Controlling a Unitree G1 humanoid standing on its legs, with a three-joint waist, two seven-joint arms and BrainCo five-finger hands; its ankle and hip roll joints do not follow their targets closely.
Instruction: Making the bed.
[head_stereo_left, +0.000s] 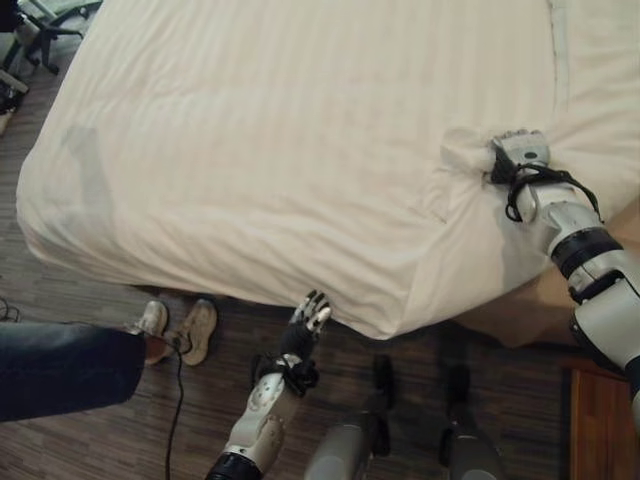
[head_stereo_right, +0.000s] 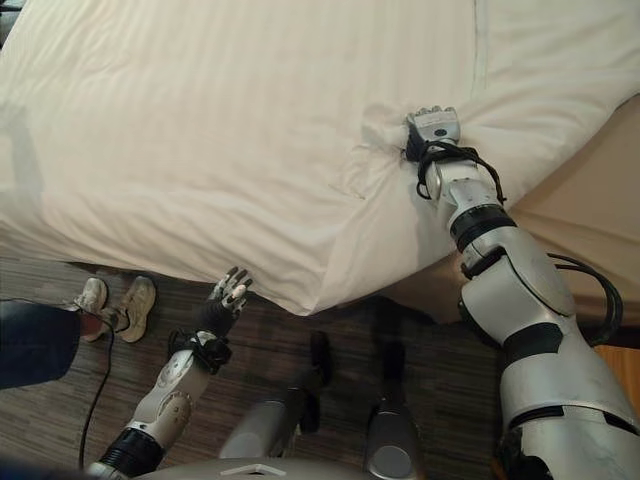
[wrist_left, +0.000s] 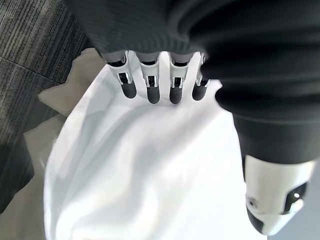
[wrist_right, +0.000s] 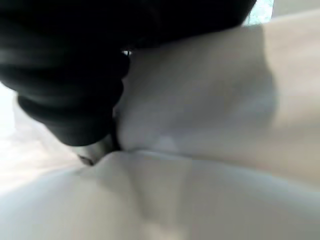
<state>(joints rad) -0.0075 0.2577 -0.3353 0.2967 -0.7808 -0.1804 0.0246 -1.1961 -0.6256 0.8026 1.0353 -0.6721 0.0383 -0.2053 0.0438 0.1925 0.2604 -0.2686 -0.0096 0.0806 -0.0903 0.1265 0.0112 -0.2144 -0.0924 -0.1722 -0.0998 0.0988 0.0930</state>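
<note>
A white striped duvet (head_stereo_left: 280, 150) covers the bed and hangs over its near edge, coming to a drooping corner (head_stereo_left: 385, 325) in front of me. My right hand (head_stereo_left: 520, 155) rests on top of the duvet at the right, fingers curled into a puckered bunch of the cloth (head_stereo_left: 462, 150). In the right wrist view the cloth (wrist_right: 210, 150) folds tightly around that hand. My left hand (head_stereo_left: 308, 320) is raised just below the hanging edge, left of the corner, with its fingers (wrist_left: 150, 87) straight and open, pointing at the duvet (wrist_left: 145, 165).
A person's leg in jeans (head_stereo_left: 60, 365) and two light shoes (head_stereo_left: 185, 330) are on the dark carpet at the left by the bed. An office chair (head_stereo_left: 40, 30) stands at the far left. The tan bed base (head_stereo_left: 520, 310) and brown wooden furniture (head_stereo_left: 600, 420) lie at the right.
</note>
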